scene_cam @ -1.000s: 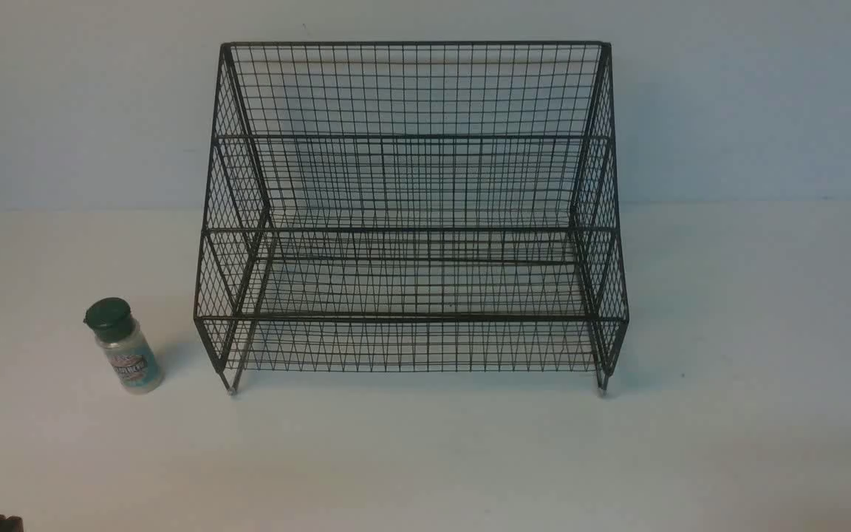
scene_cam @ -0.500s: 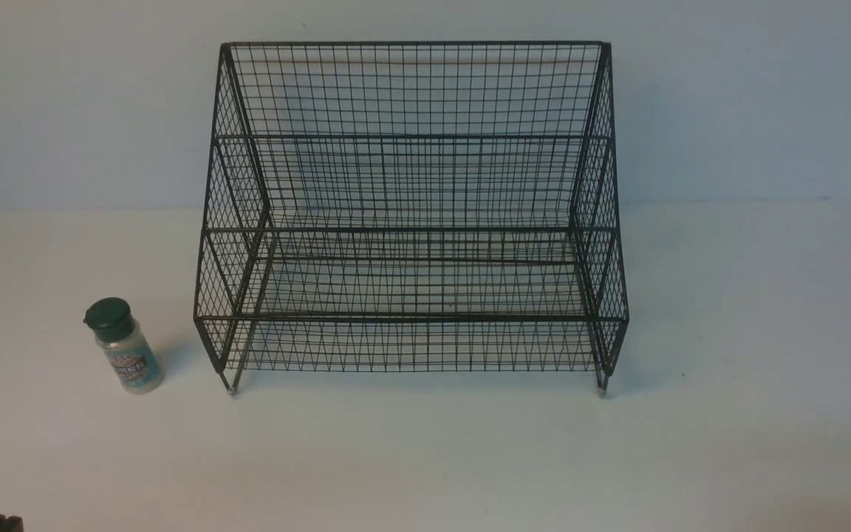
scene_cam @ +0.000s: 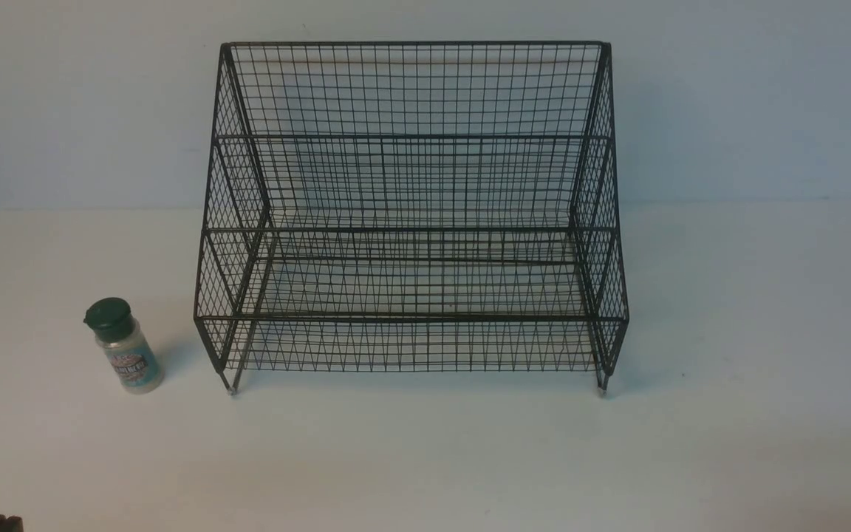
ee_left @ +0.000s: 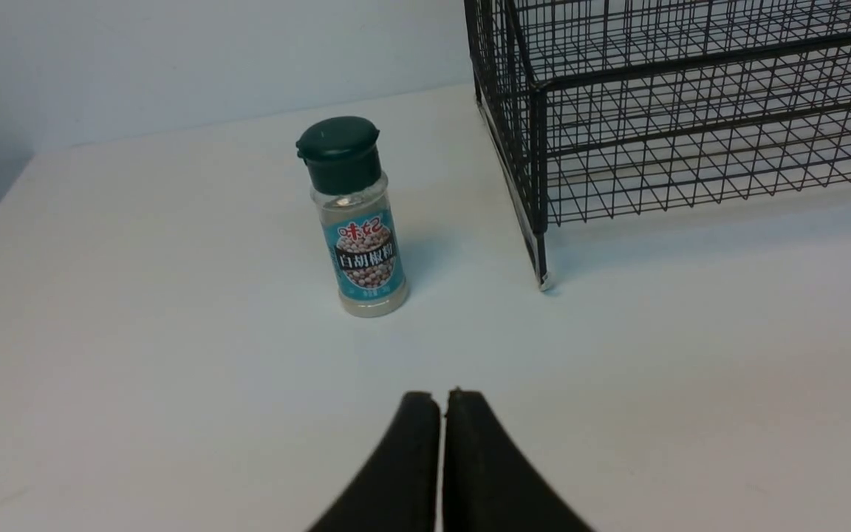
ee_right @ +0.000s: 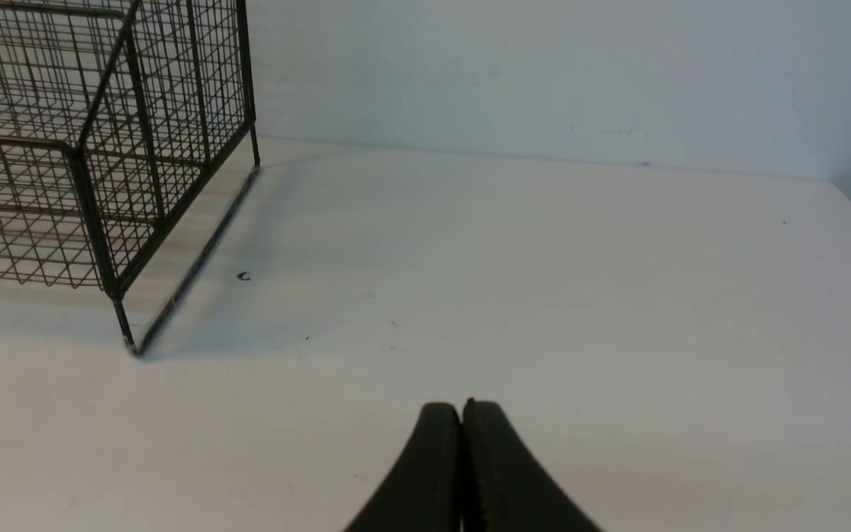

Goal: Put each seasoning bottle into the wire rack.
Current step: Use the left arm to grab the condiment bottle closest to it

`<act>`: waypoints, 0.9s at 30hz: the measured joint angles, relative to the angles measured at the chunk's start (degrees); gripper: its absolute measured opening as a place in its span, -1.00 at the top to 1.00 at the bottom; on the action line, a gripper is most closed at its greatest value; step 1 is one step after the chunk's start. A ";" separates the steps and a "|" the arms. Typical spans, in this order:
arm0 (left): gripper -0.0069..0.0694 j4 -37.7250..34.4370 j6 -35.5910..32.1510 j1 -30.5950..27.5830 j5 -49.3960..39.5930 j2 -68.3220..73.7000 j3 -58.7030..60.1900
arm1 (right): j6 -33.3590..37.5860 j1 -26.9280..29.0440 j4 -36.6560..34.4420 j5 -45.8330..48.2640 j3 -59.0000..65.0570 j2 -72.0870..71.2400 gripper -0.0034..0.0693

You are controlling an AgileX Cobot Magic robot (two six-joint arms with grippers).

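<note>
Since the seasoning bottle [scene_cam: 122, 346] stands upright on the tabletop [scene_cam: 425, 458], near the wire rack [scene_cam: 411, 229] on its left and outside it, I judge the left hand [ee_left: 440, 397] nearer: bottle lies ahead of it. Left hand and right hand [ee_right: 461, 408] both clenched, empty.

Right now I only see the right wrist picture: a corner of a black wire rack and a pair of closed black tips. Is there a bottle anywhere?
Observer: Yes, one seasoning bottle stands upright on the table, left of the wire rack and apart from it.
Operator: Anything inside the rack yet?
Observer: No, its tiers hold nothing.
Operator: And the other claw?
Observer: The left gripper is shut, empty, with the bottle ahead of it.
</note>
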State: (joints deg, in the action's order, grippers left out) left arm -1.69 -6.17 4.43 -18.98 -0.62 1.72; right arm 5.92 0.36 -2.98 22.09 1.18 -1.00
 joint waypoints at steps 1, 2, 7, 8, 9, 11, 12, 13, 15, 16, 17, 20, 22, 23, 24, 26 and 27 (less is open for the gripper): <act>0.83 0.00 0.00 0.00 0.00 0.00 0.00 | 0.00 0.00 0.00 0.00 0.00 0.00 0.95; 0.83 0.00 0.00 0.00 0.00 0.00 0.00 | 0.00 0.00 0.00 0.00 0.00 0.00 0.95; 0.83 -0.66 0.35 0.00 1.11 0.00 0.00 | 0.00 0.00 0.00 0.00 0.00 0.00 0.95; 0.83 -1.50 0.81 0.00 2.30 0.00 0.00 | 0.00 0.00 0.00 0.00 0.00 0.00 0.95; 0.83 -2.74 1.36 0.00 4.61 0.00 0.00 | 0.00 0.00 0.00 0.00 0.00 0.00 0.95; 0.83 -4.61 2.53 0.00 8.89 0.00 0.00 | 0.00 0.00 0.00 0.00 0.00 0.00 0.95; 0.83 -6.12 3.34 0.00 13.22 0.00 0.00 | 0.00 0.00 0.00 0.00 0.00 0.00 0.95; 0.83 -6.72 3.59 0.00 15.16 0.00 0.00 | 0.00 0.00 0.00 0.00 0.00 0.00 0.95; 0.83 -8.00 4.01 0.00 23.15 0.00 0.00 | 0.00 0.00 0.00 0.00 0.00 0.00 0.95; 0.83 -8.34 4.14 0.00 28.46 0.00 0.00 | 0.00 0.00 0.00 0.00 0.00 0.00 0.95; 0.83 -8.46 4.14 0.00 32.00 0.00 0.00 | 0.00 0.00 0.00 0.00 0.00 0.00 0.95; 0.83 -9.51 4.78 0.00 48.76 1.21 -1.32 | 0.00 0.05 0.00 0.00 0.00 0.00 0.95; 0.83 -9.87 5.05 0.00 50.69 5.07 -5.15 | 0.00 0.04 0.00 0.00 0.00 0.00 0.95; 0.83 -9.81 5.18 0.00 50.34 7.78 -7.46 | 0.00 0.04 0.00 0.00 0.00 0.00 0.95; 0.83 -9.56 5.18 0.00 49.82 10.23 -9.31 | 0.00 0.04 0.00 0.00 0.00 0.00 0.95; 0.83 -9.28 5.18 0.00 48.58 14.22 -11.90 | 0.00 0.04 0.00 0.00 0.00 0.00 0.95; 0.83 -8.68 5.29 0.00 47.33 20.02 -14.98 | 0.00 0.04 0.00 0.00 0.00 0.00 0.95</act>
State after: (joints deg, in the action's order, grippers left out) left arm -10.38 -0.88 4.43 28.36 19.40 -13.27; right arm 5.92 0.40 -2.98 22.09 1.18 -1.00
